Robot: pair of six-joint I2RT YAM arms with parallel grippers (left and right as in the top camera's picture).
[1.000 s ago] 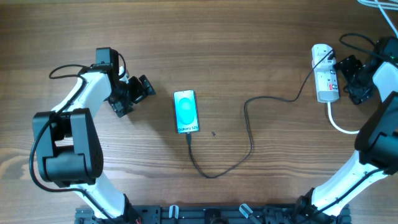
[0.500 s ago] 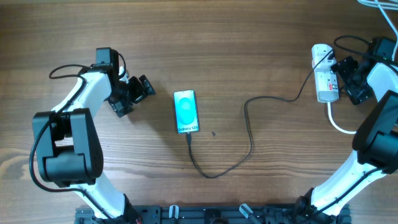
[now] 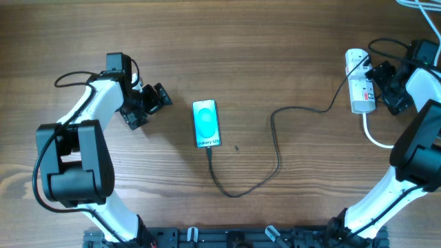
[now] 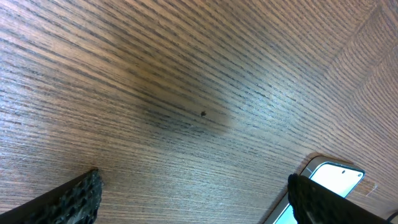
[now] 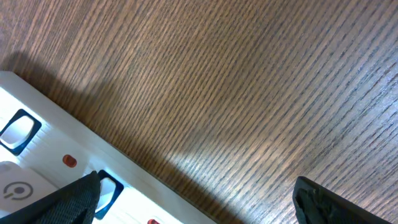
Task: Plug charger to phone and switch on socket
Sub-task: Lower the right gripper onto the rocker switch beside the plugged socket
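The phone (image 3: 207,123) lies in the middle of the table, teal screen up, white text band at its near end. The black charger cable (image 3: 277,148) runs from the phone's near end in a loop to the socket (image 3: 360,90), a white power strip at the far right. My left gripper (image 3: 150,103) is open and empty, left of the phone; the phone's corner (image 4: 336,176) shows beside its right finger. My right gripper (image 3: 387,86) is open, right beside the socket; its left finger hangs over a switch (image 5: 109,188) on the strip (image 5: 37,162).
The socket's thick white cord (image 3: 375,138) curves off toward the right edge. A second switch (image 5: 18,129) and small red indicators (image 5: 69,161) show on the strip. More white cables (image 3: 424,17) lie at the far right corner.
The right gripper has stayed beside the socket. The left arm, phone and cable have not moved.
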